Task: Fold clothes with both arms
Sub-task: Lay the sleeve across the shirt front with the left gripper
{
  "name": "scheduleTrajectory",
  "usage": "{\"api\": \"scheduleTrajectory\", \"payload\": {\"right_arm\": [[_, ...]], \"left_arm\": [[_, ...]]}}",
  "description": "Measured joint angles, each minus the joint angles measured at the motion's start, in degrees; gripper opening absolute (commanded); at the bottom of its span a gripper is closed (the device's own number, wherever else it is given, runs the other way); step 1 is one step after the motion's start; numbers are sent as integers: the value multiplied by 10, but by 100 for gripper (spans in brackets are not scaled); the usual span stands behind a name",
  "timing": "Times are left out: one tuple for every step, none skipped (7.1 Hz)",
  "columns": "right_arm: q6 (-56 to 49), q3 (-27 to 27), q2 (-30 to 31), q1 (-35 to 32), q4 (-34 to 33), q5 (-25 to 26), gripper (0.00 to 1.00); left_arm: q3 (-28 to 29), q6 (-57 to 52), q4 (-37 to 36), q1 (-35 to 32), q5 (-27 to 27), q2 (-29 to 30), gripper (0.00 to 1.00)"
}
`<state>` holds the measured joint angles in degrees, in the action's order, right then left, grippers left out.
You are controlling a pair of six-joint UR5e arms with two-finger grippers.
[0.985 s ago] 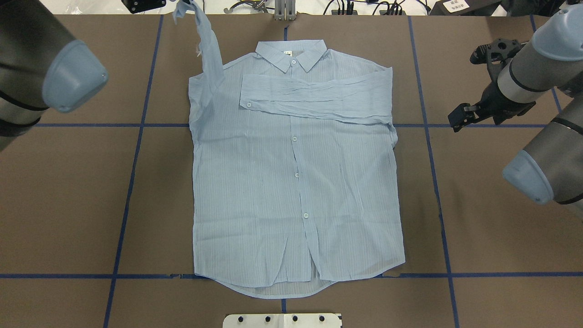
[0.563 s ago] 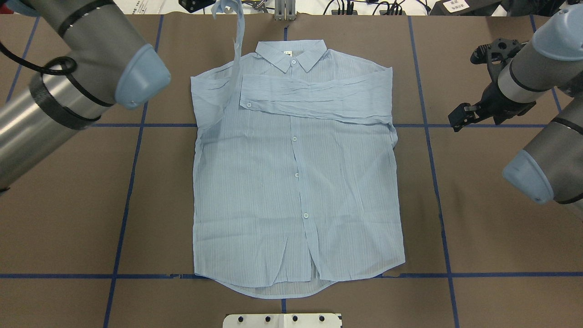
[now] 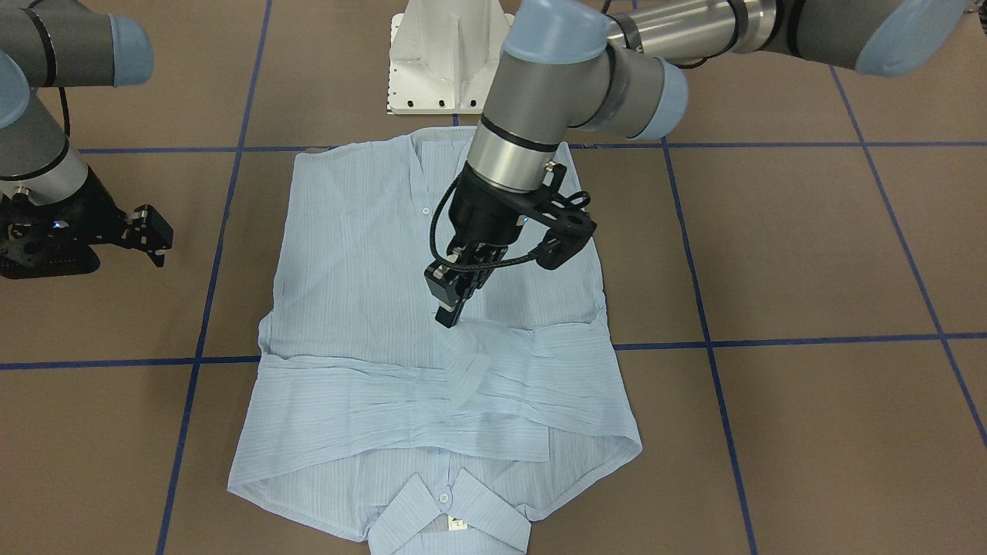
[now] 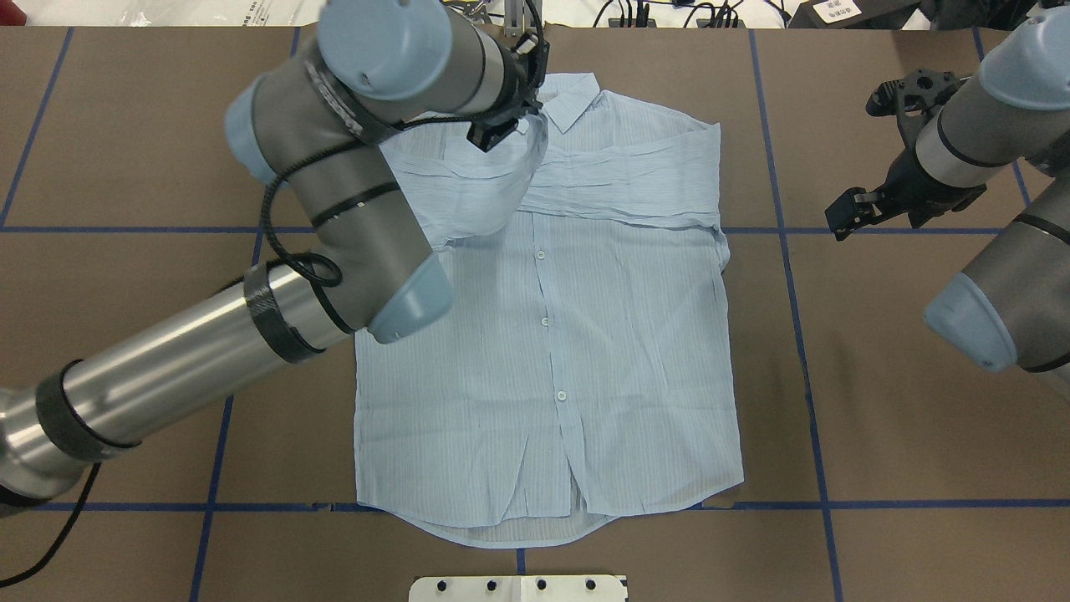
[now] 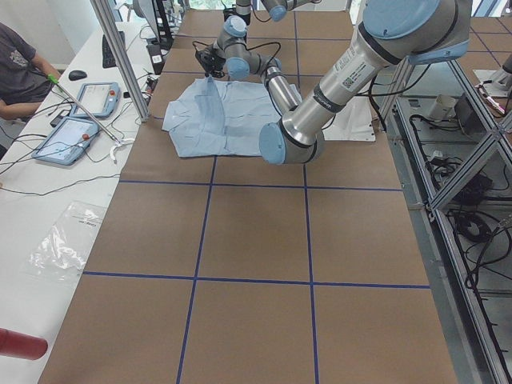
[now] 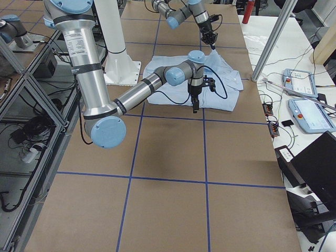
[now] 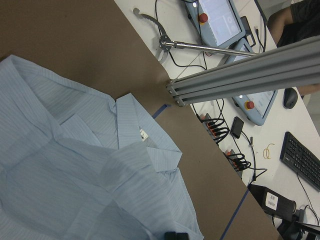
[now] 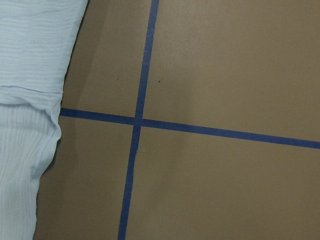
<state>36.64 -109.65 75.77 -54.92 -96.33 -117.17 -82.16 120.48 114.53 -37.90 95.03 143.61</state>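
Since one second ago my left arm [image 4: 334, 217] has swung in from the table's left side and now reaches over the shirt [image 4: 543, 351]. It has carried the left sleeve [image 4: 489, 196], which was hanging up beyond the shoulder, across the chest. My left gripper [image 3: 449, 312] is above the upper chest with its jaws closed on the end of this sleeve. From there the cloth drops onto the other sleeve [image 3: 339, 401], which lies flat across the chest from the opposite side.

My right arm [image 4: 961, 142] has not moved. My right gripper [image 3: 152, 231] hangs over bare table [image 3: 810, 254] near the shirt's right shoulder and does not touch the cloth. Its jaws are wide apart.

The shirt lies front up and buttoned in the middle of the table. Its collar [image 3: 451, 512] points towards the far edge and its hem towards my edge, near the white pedestal [image 3: 443, 58]. Blue tape lines [image 3: 771, 339] cross the brown table surface.
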Motion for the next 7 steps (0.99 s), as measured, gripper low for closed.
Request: {"api": "scheduleTrajectory", "payload": {"right_arm": [[0, 0, 0, 0, 0, 0, 100], [1, 0, 0, 0, 0, 0, 100], [1, 0, 0, -1, 0, 0, 100], [2, 0, 1, -2, 0, -1, 100], [3, 0, 2, -5, 0, -3, 100], [3, 0, 4, -9, 0, -5, 100], [4, 0, 5, -12, 0, -6, 100]], "left_arm": [[31, 14, 10, 29, -30, 13, 0], [54, 19, 14, 54, -49, 24, 0], [75, 16, 17, 73, -59, 34, 0], [108, 11, 29, 89, -70, 50, 0], [142, 8, 45, 99, -79, 68, 0], [162, 6, 55, 104, -84, 79, 0], [170, 6, 59, 107, -85, 86, 51]]}}
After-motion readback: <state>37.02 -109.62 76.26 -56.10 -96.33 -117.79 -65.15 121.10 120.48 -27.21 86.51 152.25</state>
